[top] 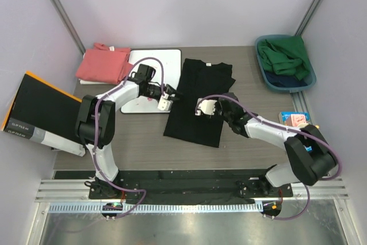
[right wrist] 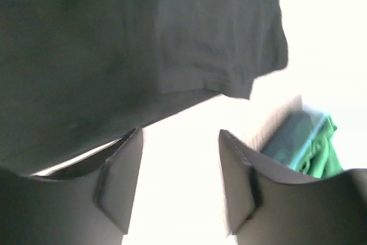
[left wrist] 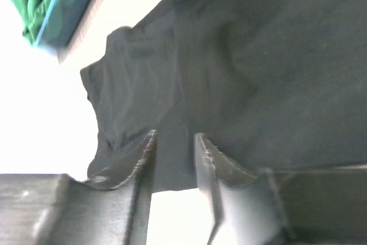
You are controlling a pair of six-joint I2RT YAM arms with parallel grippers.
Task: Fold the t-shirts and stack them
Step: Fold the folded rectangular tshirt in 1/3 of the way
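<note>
Black tee (top: 194, 84), folded to a long strip, at mid-table, collar end toward 12 o'clock, hem toward 6. Only plain black cloth and a small white label at the collar showing. Pink tee (top: 104, 64) bunched at the 10 o'clock corner, up against a white board (top: 163, 61) on its 3 o'clock side. Board's far edge just beside the black strip. Black box (top: 40, 110) with an orange edge, tilted off the 9 o'clock side of the table (top: 137, 139). Blue basket (top: 309, 77) at 2 o'clock, green cloth (top: 284, 55) heaped inside over something dark blue. Small blue-and-pink packet (top: 295, 119) at 3 o'clock, too small to make out.

Left arm stretched across the board's near part, hiding it there. Right arm laid over the strip's 3 o'clock edge, covering part of it. Both wrist views burnt out to white around the cloth, table surface lost in the glare. Basket and green cloth blurred in the 11 o'clock corner of the left wrist view and toward 4 o'clock in the right wrist view.

Left gripper (top: 165, 102) at the strip's 9 o'clock edge, fingers (left wrist: 143, 159) parted only narrowly, black cloth showing in the slit. Impossible to tell whether the pads touch it. Right gripper (top: 205, 108) over the strip, a little past its middle toward 3 o'clock, fingers (right wrist: 123, 170) well apart, gap filled only by white glare, cloth edge just beyond the tips.
</note>
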